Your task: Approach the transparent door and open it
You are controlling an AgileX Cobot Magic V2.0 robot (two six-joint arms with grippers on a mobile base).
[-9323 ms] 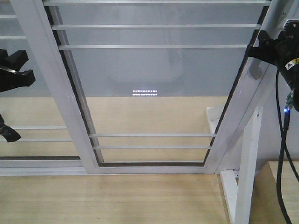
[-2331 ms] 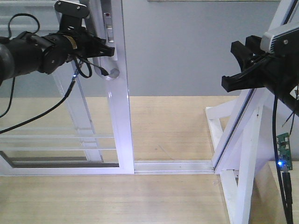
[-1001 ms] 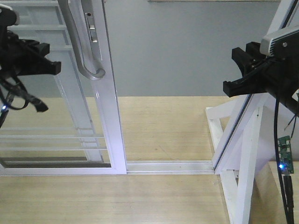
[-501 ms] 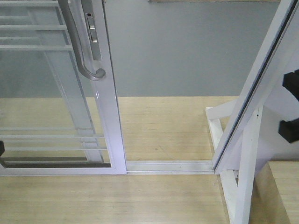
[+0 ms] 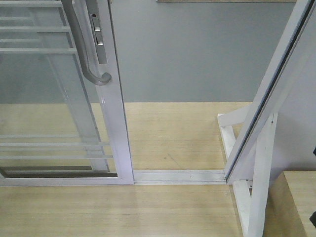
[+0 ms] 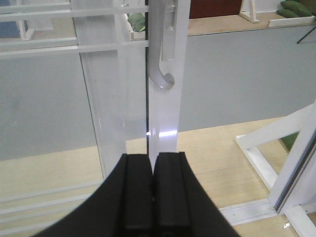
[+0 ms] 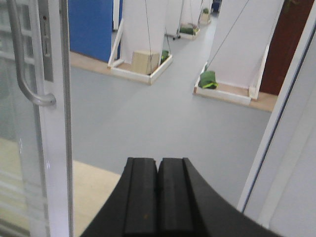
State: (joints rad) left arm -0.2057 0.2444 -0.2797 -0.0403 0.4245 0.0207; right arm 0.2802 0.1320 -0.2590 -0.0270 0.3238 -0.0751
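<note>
Both tools closed, empty: left tool [image 6: 152, 192], right tool [image 7: 158, 197].

the front-facing camera sits high and looks steeply down at the pale wooden floor [image 5: 163, 207], with the tall clear-glass sliding door in its glossy white frame [image 5: 116, 128] at the left and the slanted white outer stand post [image 5: 269, 106] at the right. the left wrist camera looks forward over its own black fingers [image 6: 137, 192], close to the door's edge and facing the curved grey pull handle [image 6: 160, 74]. the right wrist camera looks over its black fingers [image 7: 140, 195] through the opening, farther back, toward the grey floor beyond [image 7: 163, 118]. all three views share the handle and the door's white frame
</note>
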